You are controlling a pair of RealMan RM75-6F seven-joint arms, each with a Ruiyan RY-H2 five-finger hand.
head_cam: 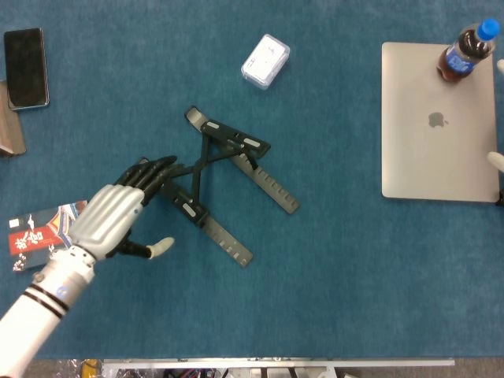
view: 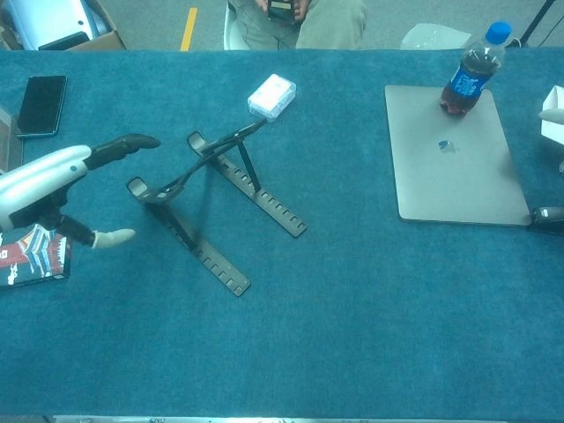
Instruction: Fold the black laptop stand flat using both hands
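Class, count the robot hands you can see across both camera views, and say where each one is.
1 clearly: the left hand, hovering by the left end of the black laptop stand. A pale tip at the right edge, beside the laptop, may be the right hand; most of it is out of frame.

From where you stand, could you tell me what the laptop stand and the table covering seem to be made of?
The laptop stand looks like matte black metal or hard plastic: thin rigid bars with notched rails and pale grey pads, probably rubber. The table covering looks like teal fabric, perhaps felt or short-pile carpet: a dull, faintly mottled surface without shine.
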